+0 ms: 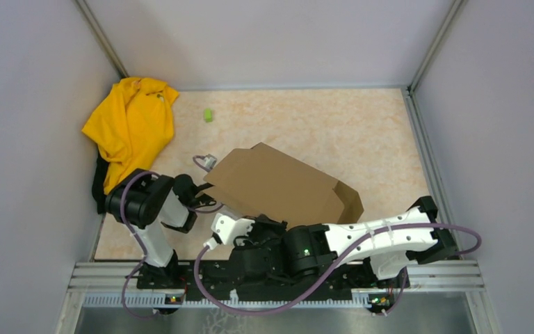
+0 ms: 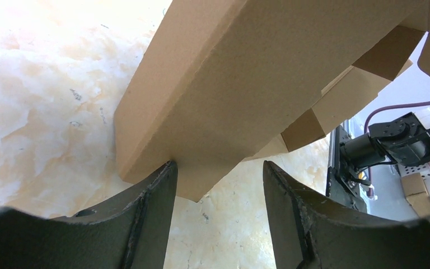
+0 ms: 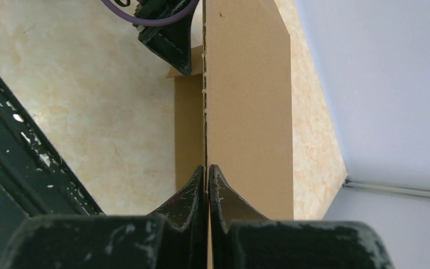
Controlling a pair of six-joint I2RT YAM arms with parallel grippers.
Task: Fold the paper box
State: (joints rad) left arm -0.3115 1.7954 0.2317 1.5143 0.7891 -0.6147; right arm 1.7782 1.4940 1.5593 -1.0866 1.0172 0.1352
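brown corrugated paper box (image 1: 278, 184), right claw (image 3: 208, 168) pinching its thin edge, left claw (image 2: 219, 168) wide

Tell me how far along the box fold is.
Done: the plain brown corrugated cardboard box is already bent into a partial shell and sits tilted between the arms. In hand: the right fingers are pinched shut on one panel's thin edge, and the left fingers stand open around a lower corner flap. Left: side tabs hang untucked, so tucking and closing remain.
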